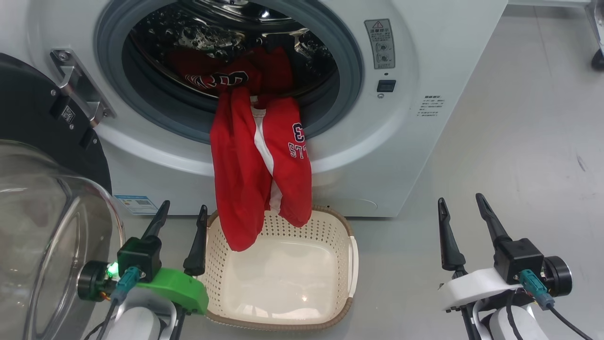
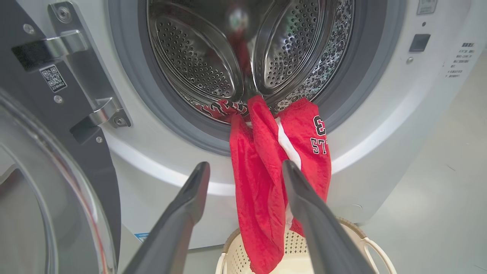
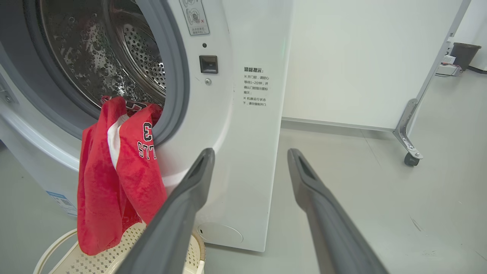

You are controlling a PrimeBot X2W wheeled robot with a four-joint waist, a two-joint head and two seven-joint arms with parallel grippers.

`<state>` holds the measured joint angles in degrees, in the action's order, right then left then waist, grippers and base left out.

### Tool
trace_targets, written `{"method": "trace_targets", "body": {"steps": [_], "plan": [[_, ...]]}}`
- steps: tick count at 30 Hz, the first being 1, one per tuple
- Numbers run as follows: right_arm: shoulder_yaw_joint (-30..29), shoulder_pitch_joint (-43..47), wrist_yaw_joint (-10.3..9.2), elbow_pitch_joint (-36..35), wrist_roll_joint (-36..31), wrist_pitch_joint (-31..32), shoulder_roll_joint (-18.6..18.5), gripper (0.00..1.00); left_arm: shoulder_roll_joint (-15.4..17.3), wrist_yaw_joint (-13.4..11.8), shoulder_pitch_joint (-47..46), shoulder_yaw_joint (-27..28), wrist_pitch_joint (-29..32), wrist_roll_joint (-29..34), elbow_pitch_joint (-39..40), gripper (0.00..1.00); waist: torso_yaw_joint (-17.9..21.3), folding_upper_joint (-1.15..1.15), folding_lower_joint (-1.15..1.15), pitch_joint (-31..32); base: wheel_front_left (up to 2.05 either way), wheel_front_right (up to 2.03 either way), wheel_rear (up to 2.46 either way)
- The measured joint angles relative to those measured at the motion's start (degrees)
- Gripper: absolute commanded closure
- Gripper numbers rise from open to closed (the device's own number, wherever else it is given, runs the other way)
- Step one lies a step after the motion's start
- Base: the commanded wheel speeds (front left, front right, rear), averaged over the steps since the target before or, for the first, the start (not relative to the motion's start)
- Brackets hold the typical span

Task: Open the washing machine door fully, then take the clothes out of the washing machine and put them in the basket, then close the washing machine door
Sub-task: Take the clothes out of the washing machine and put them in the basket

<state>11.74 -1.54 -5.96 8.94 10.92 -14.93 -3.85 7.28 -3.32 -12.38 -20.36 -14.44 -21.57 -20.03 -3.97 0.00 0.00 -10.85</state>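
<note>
White front-loading washing machine (image 1: 448,56): smooth enamelled front, grey rubber gasket ring (image 1: 349,61), perforated shiny steel drum (image 1: 212,33).

Large round glossy black door (image 1: 33,108): swung open on a metal hinge at the machine's left. Its clear glass bowl (image 1: 52,226) bulges toward me.

Bright red jersey-like garment (image 1: 245,179): soft, slightly fuzzy knit with a white stripe. One part lies in the drum; the rest spills over the gasket lip and hangs down the front. Its lower end dangles inside the basket's rear rim. Contact with the basket cannot be told.

Small cream perforated plastic basket (image 1: 330,231): rounded rectangle, brown woven-look rim, on the grey floor against the machine's foot.

Writing: navy "3" and "ST" edged in white on the garment. Grey warning label (image 1: 380,43) with a triangle, text too small to read. QR sticker (image 1: 68,114) on the door. Blue label (image 1: 137,204) low on the front.

Left gripper (image 1: 184,206): fingers spread wide, nothing between them, just beside the basket's left rim.

Right gripper (image 1: 460,199): fingers likewise spread, empty, over bare floor well apart from the basket.
</note>
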Motion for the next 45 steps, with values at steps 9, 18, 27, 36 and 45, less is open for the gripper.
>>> {"method": "trace_targets", "body": {"steps": [9, 18, 27, 36, 45], "plan": [[-0.63, 1.50, -0.07, -0.82, 0.07, 0.00, 0.10, 0.00, 0.71, -0.99, 3.93, 0.03, 0.03, 0.00, 5.05, 0.00, 0.46, 0.00, 0.00, 0.83, 0.00, 0.00, 0.00], [-0.91, 2.30, -0.08, -1.20, 0.08, 0.00, 0.18, 0.00, 1.66, -1.94, 6.58, 0.68, 1.34, 0.10, 9.02, 0.00, 0.71, 0.00, 0.00, 0.90, 0.00, 0.00, 0.00], [-0.92, 2.37, -0.09, -1.83, 0.07, 0.00, 0.24, 0.00, 2.01, -2.19, 8.12, 0.96, 2.97, 0.57, 12.27, 0.00, 0.78, 0.00, 0.00, 0.37, 0.00, 0.00, 0.00], [-0.55, 2.37, -0.22, -2.56, 0.07, 0.00, 0.30, 0.00, 2.48, -2.44, 9.05, 1.09, 5.16, 0.58, 14.12, 0.00, 1.08, 0.00, 0.00, -0.72, 0.00, 0.00, 0.00], [-0.11, 1.97, -0.22, -4.02, -0.13, 0.00, 0.33, 0.00, 2.08, -1.75, 6.96, -0.22, 9.18, -0.23, 12.65, 0.00, 2.02, 0.00, 0.00, -3.86, 0.00, 0.00, 0.00]]}}
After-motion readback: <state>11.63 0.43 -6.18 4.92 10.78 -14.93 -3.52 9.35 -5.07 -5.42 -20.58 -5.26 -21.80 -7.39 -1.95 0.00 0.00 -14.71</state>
